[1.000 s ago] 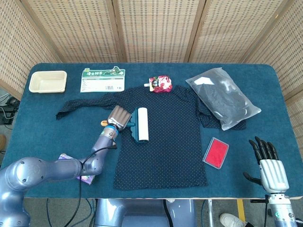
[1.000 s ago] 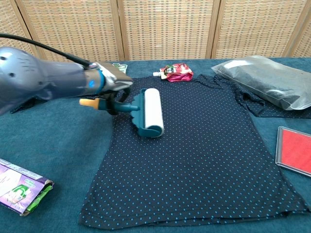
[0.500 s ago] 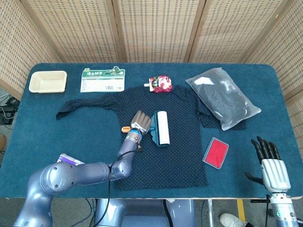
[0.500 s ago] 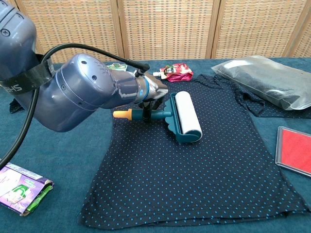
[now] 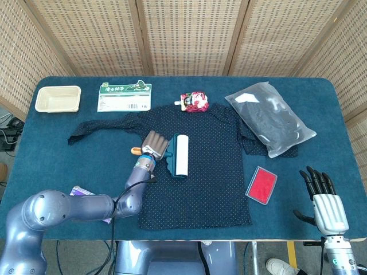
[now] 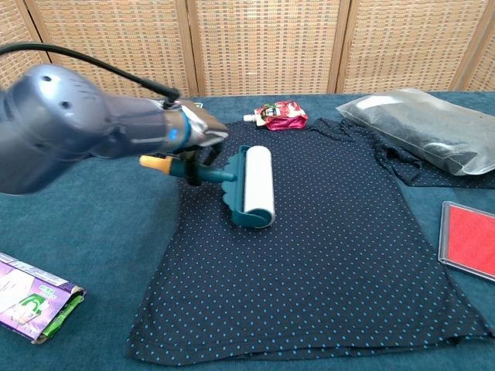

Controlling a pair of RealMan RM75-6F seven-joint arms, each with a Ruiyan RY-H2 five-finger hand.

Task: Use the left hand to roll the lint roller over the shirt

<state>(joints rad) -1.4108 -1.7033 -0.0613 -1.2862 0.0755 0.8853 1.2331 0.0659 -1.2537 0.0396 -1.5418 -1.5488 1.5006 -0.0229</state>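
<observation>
A dark navy dotted shirt (image 5: pixel 200 172) (image 6: pixel 325 255) lies flat across the middle of the blue table. My left hand (image 5: pixel 153 144) (image 6: pixel 193 135) grips the orange-tipped handle of the lint roller. The roller's white drum (image 5: pixel 181 154) (image 6: pixel 258 182) in its teal frame rests on the shirt's upper left part, lying lengthwise front to back. My right hand (image 5: pixel 322 195) hangs open at the table's front right edge, off the shirt, holding nothing.
A red flat case (image 5: pixel 261 184) (image 6: pixel 469 238) lies right of the shirt. A bagged dark garment (image 5: pixel 269 117) (image 6: pixel 421 127) sits at back right, a red pouch (image 5: pixel 195 102) behind the collar, a green-white card (image 5: pixel 124 96) and beige tray (image 5: pixel 58 98) at back left, a purple packet (image 6: pixel 35 297) at front left.
Over the second the left hand rolled the lint roller rightward across the shirt, then back to the left. The right hand stayed in place.
</observation>
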